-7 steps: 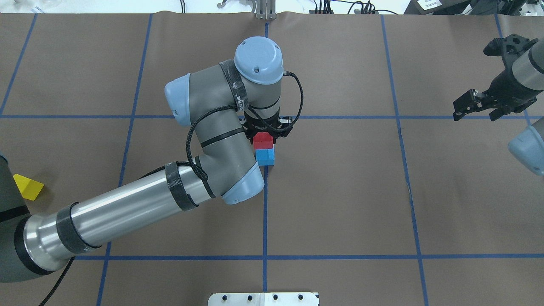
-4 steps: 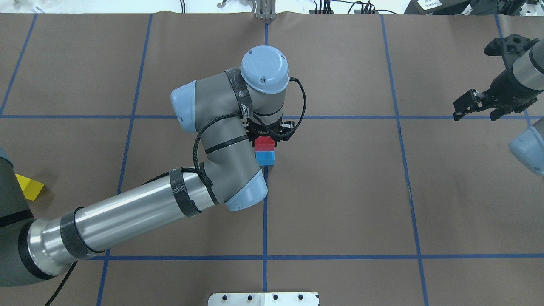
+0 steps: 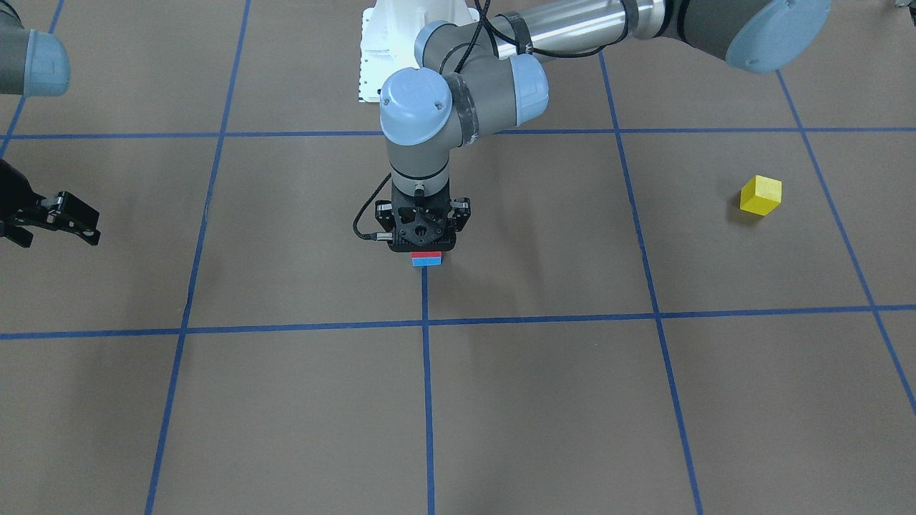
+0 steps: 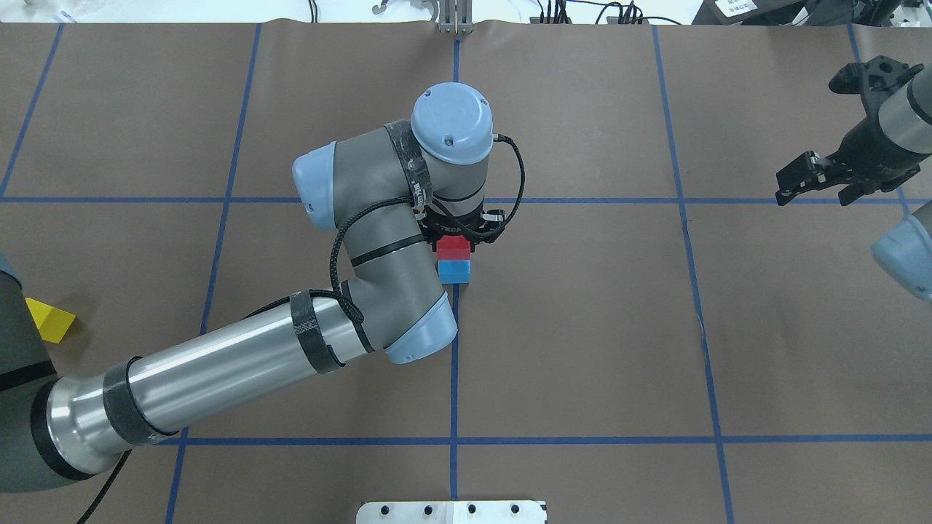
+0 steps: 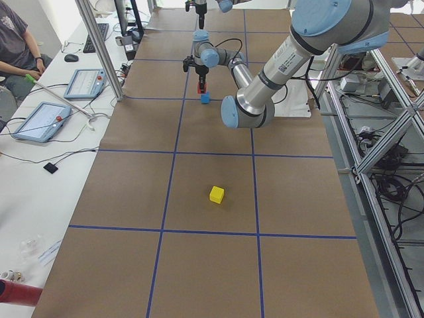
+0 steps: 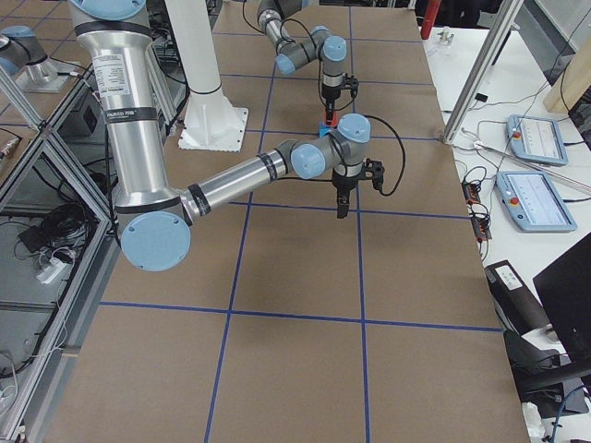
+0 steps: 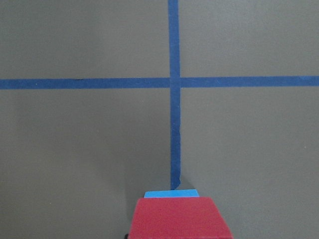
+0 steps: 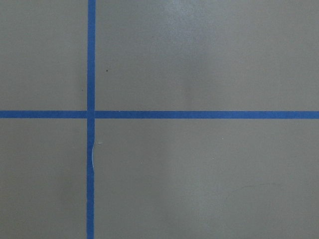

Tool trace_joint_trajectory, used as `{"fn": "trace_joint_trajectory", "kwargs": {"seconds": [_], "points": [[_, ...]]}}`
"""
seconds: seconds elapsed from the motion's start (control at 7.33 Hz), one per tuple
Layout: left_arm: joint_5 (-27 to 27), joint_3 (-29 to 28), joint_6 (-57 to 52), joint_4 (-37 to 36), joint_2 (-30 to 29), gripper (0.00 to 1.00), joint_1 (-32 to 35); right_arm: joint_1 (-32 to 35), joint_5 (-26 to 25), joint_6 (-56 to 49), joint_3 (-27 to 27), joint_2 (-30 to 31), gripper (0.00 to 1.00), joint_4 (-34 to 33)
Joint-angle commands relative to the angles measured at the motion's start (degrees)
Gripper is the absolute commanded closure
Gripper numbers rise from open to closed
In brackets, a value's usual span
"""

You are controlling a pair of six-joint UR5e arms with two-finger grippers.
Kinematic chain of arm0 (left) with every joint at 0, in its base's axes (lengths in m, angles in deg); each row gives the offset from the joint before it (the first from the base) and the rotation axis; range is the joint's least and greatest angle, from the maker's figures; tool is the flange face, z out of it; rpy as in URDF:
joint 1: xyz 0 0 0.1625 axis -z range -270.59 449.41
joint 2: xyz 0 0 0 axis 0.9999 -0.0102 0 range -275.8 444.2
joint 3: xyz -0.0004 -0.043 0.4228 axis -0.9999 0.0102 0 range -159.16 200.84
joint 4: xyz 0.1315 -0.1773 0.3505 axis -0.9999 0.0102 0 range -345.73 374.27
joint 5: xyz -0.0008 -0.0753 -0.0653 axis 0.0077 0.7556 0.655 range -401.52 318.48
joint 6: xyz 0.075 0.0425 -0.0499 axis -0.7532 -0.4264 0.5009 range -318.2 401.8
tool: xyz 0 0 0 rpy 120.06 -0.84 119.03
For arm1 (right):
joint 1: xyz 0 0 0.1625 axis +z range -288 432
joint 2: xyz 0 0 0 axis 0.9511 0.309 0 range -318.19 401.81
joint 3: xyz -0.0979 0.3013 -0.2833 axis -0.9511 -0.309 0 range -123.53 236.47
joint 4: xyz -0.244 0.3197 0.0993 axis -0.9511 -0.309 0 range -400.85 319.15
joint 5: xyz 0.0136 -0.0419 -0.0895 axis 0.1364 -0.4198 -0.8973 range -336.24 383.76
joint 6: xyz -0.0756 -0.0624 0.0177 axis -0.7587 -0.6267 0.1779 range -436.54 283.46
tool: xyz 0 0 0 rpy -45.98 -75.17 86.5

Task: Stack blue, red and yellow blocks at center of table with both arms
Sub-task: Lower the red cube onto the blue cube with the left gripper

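Observation:
At the table's [image 4: 582, 327] centre the red block [image 4: 453, 248] rests on top of the blue block [image 4: 454, 271], beside a crossing of the tape lines. My left gripper [image 3: 425, 244] points straight down over the pair and is shut on the red block [image 3: 427, 254]; its fingers are partly hidden by the wrist. The left wrist view shows the red block [image 7: 179, 219] close up, with a strip of the blue block [image 7: 171, 193] beyond it. The yellow block [image 4: 51, 320] lies alone far out on my left side. My right gripper [image 4: 812, 191] hovers open and empty at the far right.
The white pedestal base [image 4: 451, 511] sits at the near table edge. My left arm's forearm [image 4: 240, 364] stretches low across the near-left quarter. A person sits by tablets [image 5: 40, 119] on a side bench past the table's far edge.
My left wrist barely moved, keeping the red block over the blue one. The right arm and the yellow block stayed put.

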State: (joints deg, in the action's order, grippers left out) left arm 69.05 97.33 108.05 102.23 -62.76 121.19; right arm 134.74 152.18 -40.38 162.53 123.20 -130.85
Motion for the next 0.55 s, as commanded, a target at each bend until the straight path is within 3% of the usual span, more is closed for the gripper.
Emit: {"fn": "trace_joint_trajectory", "kwargs": {"seconds": [0.0,0.41], "points": [[0.0,-0.11,-0.07,0.11,0.09,1.0,-0.4,-0.07,-0.01,0.05,0.02,0.0,0.0,0.0],[0.0,-0.11,-0.07,0.11,0.62,1.0,-0.67,-0.07,-0.01,0.05,0.02,0.0,0.0,0.0]]}}
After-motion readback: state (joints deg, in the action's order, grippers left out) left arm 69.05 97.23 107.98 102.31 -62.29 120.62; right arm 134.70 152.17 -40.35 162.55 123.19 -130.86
